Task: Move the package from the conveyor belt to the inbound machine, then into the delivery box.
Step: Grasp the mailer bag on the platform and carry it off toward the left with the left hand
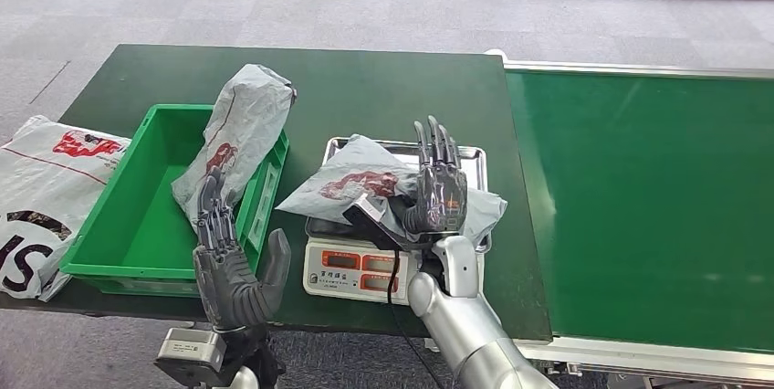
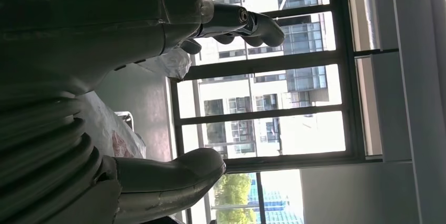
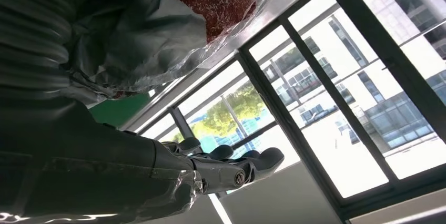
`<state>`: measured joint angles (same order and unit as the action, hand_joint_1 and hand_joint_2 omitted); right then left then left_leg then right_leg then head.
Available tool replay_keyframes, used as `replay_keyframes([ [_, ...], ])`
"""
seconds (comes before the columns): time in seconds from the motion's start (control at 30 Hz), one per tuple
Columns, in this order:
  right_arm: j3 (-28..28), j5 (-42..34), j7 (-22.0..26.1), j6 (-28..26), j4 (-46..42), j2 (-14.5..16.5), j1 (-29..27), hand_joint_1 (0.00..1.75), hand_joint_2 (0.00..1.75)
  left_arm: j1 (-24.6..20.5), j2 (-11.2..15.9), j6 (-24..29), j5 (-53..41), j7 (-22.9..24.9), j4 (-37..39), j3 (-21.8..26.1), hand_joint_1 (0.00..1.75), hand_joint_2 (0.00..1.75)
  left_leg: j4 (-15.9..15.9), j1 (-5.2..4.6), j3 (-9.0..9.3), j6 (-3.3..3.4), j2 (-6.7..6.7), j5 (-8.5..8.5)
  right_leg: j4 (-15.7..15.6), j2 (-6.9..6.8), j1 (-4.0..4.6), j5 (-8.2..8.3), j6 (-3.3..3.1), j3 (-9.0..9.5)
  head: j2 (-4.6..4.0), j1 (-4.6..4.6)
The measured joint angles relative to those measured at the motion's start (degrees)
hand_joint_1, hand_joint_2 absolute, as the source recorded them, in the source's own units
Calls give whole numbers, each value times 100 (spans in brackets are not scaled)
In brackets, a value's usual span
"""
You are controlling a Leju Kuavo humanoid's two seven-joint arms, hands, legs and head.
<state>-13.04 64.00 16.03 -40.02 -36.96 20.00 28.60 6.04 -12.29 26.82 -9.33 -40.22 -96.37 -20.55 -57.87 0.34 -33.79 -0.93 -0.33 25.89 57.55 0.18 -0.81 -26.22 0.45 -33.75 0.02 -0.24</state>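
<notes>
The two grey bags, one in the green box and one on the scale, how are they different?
The bag in the green box stands tilted, leaning on the box wall and poking above the rim. The bag on the scale lies flat on the metal tray. The box bag has no robot hand on it, with the left robot hand open in front; the right robot hand is spread over the scale bag. Both are crumpled grey with red print.
</notes>
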Motion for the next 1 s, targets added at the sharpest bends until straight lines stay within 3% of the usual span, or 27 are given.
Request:
replay_keyframes([
  [0.27, 110, -692, 821, 0, -61, -1, 21, 0, 175, 20, 5, 78, 13, -2, -2, 0, 0, 175, 0, 0, 0, 0, 0, 0, 0, 0, 0, 0, 0, 0, 1, 1],
  [1.0, 193, -747, 931, 2, -187, 0, -10, 0, 175, 21, 5, 82, 13, -2, -3, 0, 0, 175, 0, 0, 1, 0, -1, 0, 0, 0, 0, 0, 0, 0, 1, 0],
])
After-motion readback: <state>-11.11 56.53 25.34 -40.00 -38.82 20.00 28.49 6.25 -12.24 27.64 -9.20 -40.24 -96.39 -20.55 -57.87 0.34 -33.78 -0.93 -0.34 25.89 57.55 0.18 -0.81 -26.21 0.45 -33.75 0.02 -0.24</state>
